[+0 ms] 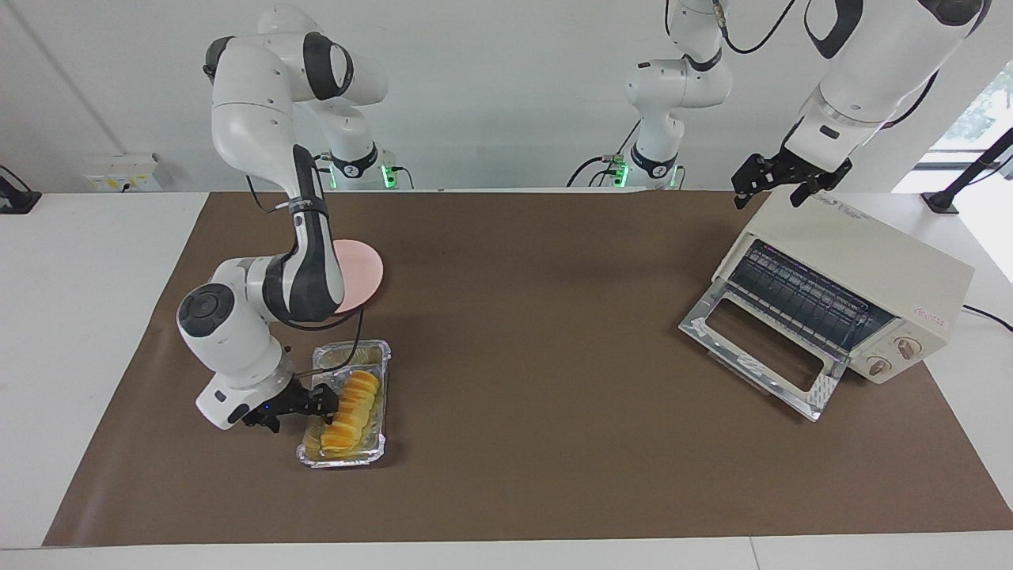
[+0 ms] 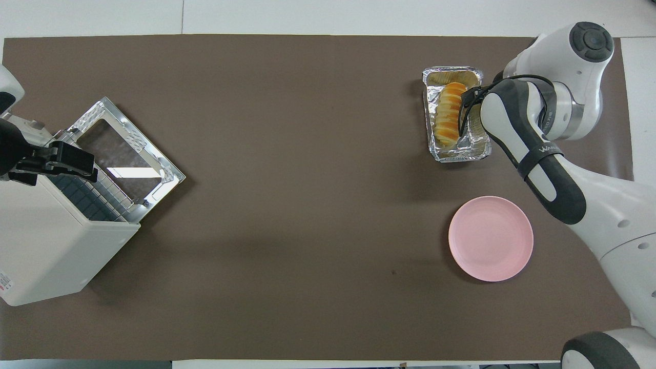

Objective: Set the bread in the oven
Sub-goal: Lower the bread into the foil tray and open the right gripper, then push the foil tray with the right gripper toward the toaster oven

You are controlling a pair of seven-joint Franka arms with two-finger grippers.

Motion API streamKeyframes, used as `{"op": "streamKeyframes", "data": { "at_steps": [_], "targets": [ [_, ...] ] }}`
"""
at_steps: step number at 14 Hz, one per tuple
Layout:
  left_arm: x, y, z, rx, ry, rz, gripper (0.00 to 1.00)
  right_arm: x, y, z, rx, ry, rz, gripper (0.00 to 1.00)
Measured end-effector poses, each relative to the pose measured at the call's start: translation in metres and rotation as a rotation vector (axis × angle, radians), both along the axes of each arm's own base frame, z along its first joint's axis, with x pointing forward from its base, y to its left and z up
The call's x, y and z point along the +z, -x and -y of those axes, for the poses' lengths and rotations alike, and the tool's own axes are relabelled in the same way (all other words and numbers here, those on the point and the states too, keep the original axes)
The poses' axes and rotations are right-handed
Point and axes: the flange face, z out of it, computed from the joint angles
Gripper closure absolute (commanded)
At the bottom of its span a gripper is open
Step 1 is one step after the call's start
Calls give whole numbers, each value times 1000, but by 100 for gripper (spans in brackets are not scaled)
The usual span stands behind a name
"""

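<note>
The bread (image 1: 354, 404) is a ridged row of yellow-orange slices lying in a crinkled silver foil tray (image 1: 348, 461) toward the right arm's end of the table; it also shows in the overhead view (image 2: 447, 115). My right gripper (image 1: 326, 402) is low at the tray, right against the side of the bread, and shows in the overhead view (image 2: 464, 110) too. The cream-white oven (image 1: 863, 261) stands at the left arm's end with its glass door (image 1: 752, 352) dropped open and the wire rack showing. My left gripper (image 1: 772, 190) hangs open and empty over the oven's top.
A round pink plate (image 1: 364, 273) lies nearer to the robots than the foil tray, partly hidden by the right arm. A brown mat (image 1: 538, 317) covers the table between the tray and the oven. The oven's two knobs (image 1: 894, 356) sit at one end of its front.
</note>
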Motion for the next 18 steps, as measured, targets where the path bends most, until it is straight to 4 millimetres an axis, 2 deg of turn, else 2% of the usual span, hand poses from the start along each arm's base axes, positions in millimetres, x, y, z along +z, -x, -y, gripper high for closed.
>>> {"op": "streamKeyframes", "data": {
  "at_steps": [1, 13, 15, 18],
  "targets": [
    [0, 0, 0, 0, 0, 0, 0, 1, 0, -1, 1, 0, 1, 99],
    [0, 0, 0, 0, 0, 0, 0, 9, 2, -13, -5, -7, 5, 100],
    [0, 0, 0, 0, 0, 0, 0, 20, 1, -15, 0, -10, -15, 100],
    [0, 0, 0, 0, 0, 0, 0, 52, 0, -26, -23, -54, -60, 100]
  ]
}}
